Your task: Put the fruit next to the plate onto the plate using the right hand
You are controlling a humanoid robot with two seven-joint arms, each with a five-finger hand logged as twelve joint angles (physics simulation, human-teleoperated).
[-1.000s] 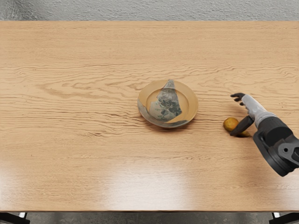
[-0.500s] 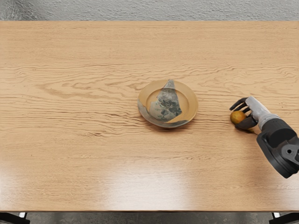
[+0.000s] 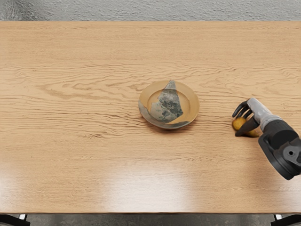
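single head view, slanting down onto table (image 3: 94, 165)

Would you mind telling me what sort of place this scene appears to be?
Probably a simulated tabletop test setup rather than a lived-in room: a wide wooden table, grey textured floor beyond it, a patterned plate, and a small fruit that the robot's right hand grips.
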